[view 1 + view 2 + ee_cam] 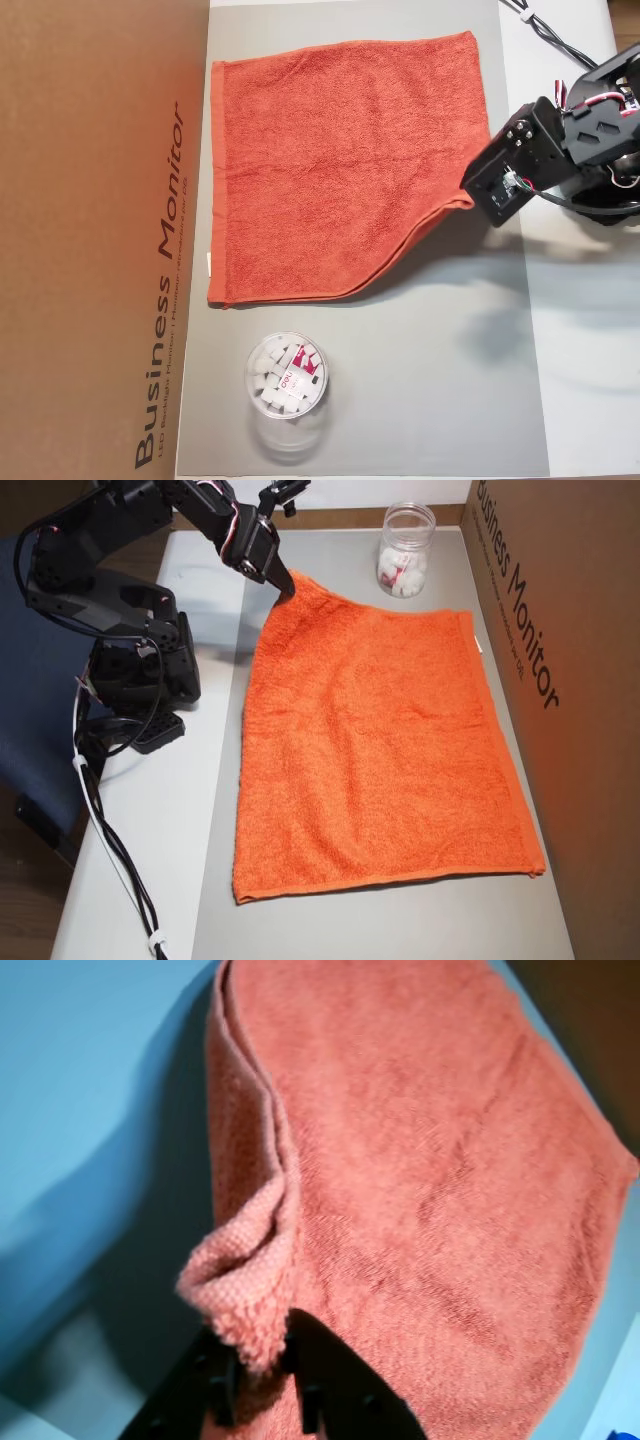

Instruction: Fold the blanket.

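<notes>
The orange-red blanket (340,165) lies spread on the grey mat (440,360), also seen as the blanket (380,740) in the other overhead view. My gripper (287,584) is shut on one corner of it, lifted a little off the mat. In the wrist view the black fingertips (330,1380) pinch the bunched corner of the blanket (430,1180), and the hem curls up beside them. In an overhead view the gripper's tips are hidden under the arm (520,165), where the corner (462,203) rises.
A clear plastic cup (286,377) with white pieces stands on the mat near the lifted corner, also the cup (404,550). A brown cardboard box (100,240) borders the mat's far side. The arm's base (135,670) and cables sit on the white table.
</notes>
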